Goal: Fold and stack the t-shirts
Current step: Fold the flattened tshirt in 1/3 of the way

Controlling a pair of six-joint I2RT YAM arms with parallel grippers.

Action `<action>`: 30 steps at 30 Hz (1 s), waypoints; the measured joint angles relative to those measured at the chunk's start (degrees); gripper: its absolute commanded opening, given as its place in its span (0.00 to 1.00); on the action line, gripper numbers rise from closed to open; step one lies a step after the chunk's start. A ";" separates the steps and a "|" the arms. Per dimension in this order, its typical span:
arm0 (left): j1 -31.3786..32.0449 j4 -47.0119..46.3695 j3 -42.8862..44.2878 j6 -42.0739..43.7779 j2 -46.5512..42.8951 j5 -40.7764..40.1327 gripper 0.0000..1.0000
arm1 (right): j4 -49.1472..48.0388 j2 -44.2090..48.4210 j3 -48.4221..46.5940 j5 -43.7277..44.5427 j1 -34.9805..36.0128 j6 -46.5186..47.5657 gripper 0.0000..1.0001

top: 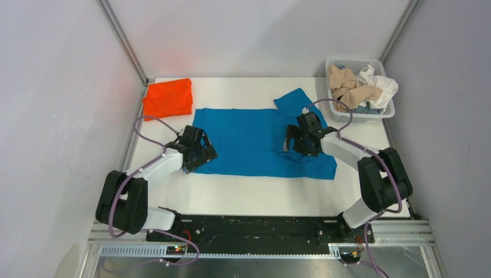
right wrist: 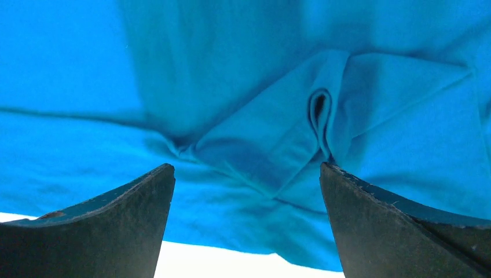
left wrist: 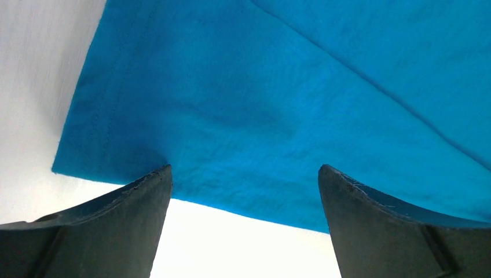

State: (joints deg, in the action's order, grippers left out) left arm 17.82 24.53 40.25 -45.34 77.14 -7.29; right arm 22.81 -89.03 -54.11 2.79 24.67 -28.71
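Observation:
A bright blue t-shirt (top: 249,139) lies spread across the middle of the table, one sleeve pointing to the back right. My left gripper (top: 202,157) is open over the shirt's near left corner (left wrist: 243,127). My right gripper (top: 300,145) is open over the shirt's right part, where the cloth is bunched into small folds (right wrist: 278,139). Neither holds anything. A folded bright orange t-shirt (top: 168,97) lies at the back left. Beige (top: 346,86) and white (top: 382,86) shirts lie crumpled in the basket.
A white plastic lattice basket (top: 360,114) stands at the back right corner. Grey walls with metal posts close in the white table (top: 243,191) on the left, back and right. The arm bases sit on a black rail at the near edge.

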 measured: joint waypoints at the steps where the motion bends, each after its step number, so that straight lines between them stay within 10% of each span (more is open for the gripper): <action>1: 0.00 -0.11 0.00 0.20 0.35 -0.07 1.00 | -0.72 -0.79 0.00 -0.26 -0.33 -0.24 0.99; 20: -1.66 -3.04 0.00 1.49 3.19 -0.63 1.00 | -16.85 -11.45 -10.23 5.18 -3.76 -20.65 0.99; 30: -1.73 -3.04 0.02 2.56 -1.92 -0.17 1.00 | -14.71 -10.43 -11.30 5.86 -5.62 -15.04 0.99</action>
State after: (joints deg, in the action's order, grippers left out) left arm 16.10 21.50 40.27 -42.78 75.22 -7.46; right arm 8.10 -99.46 -65.41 8.64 19.05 -43.75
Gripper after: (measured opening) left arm 0.995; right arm 0.993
